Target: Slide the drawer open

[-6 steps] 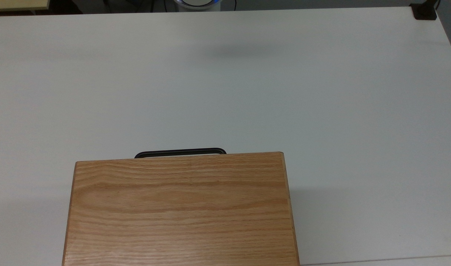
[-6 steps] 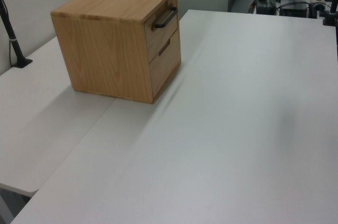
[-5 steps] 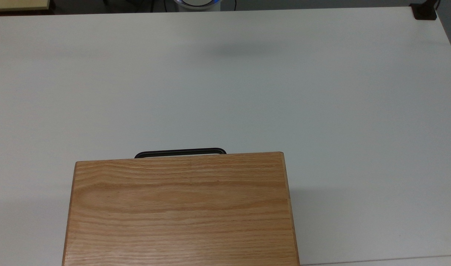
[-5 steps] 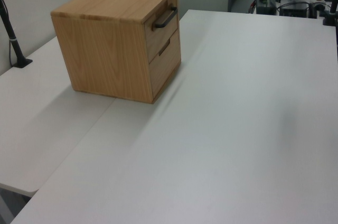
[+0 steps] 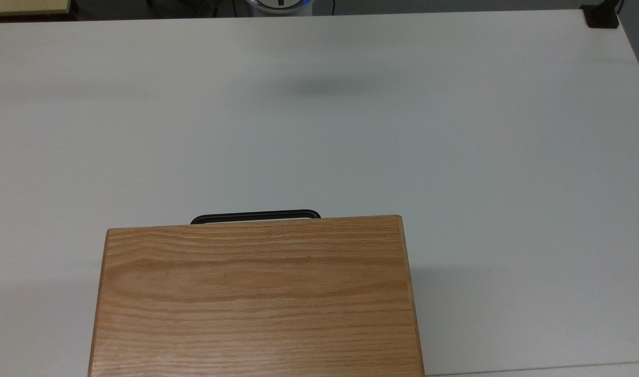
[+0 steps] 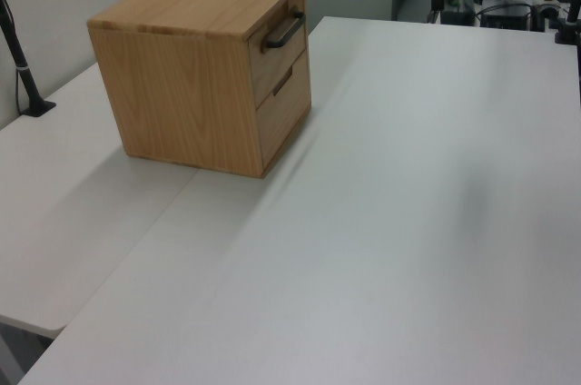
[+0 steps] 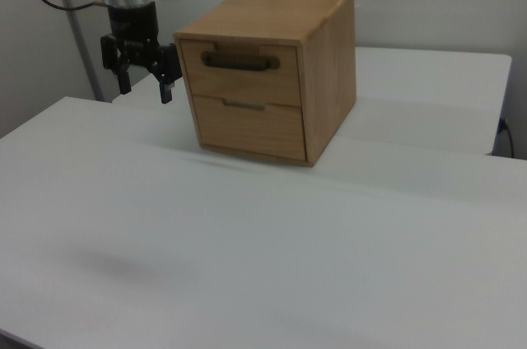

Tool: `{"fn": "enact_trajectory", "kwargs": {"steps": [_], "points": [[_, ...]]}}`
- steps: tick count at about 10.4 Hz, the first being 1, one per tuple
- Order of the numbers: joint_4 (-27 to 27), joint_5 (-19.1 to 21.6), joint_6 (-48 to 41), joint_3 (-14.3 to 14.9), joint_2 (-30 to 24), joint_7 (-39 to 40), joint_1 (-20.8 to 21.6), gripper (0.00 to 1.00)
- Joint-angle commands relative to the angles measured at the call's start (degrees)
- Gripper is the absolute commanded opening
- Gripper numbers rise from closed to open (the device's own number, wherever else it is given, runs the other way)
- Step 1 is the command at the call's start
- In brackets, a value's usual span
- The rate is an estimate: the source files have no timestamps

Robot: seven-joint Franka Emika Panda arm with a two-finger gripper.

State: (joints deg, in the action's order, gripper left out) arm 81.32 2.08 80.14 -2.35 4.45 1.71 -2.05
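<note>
Gripper [image 7: 145, 86] hangs with fingers spread, holding nothing, off to the right view's left of the drawer [image 7: 244, 65] and level with its handle [image 7: 237, 61]. Risk, I'd say: coming in crooked, it clips the front panel or shoves the whole cabinet [image 7: 321, 61]. Drawer sits shut, flush, light oak, thin black bar.

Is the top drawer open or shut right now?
Shut: the drawer front sits flush with the cabinet face; gripper hangs apart from its handle.
</note>
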Motion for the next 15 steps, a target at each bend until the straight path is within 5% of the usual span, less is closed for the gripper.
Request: {"fn": "enact_trajectory", "kwargs": {"steps": [1,7,10,15], "points": [[1.2,0.7,3.2,-1.2,-0.4,1.1,-0.1,1.00],[3.9,2.4,11.5,-1.2,-0.4,-1.6,0.9,0.99],[4.2,6.6,21.0,-0.6,-0.2,-29.5,0.6,1.00],[4.6,6.8,36.4,1.8,3.7,-60.9,1.6,0.97]]}}
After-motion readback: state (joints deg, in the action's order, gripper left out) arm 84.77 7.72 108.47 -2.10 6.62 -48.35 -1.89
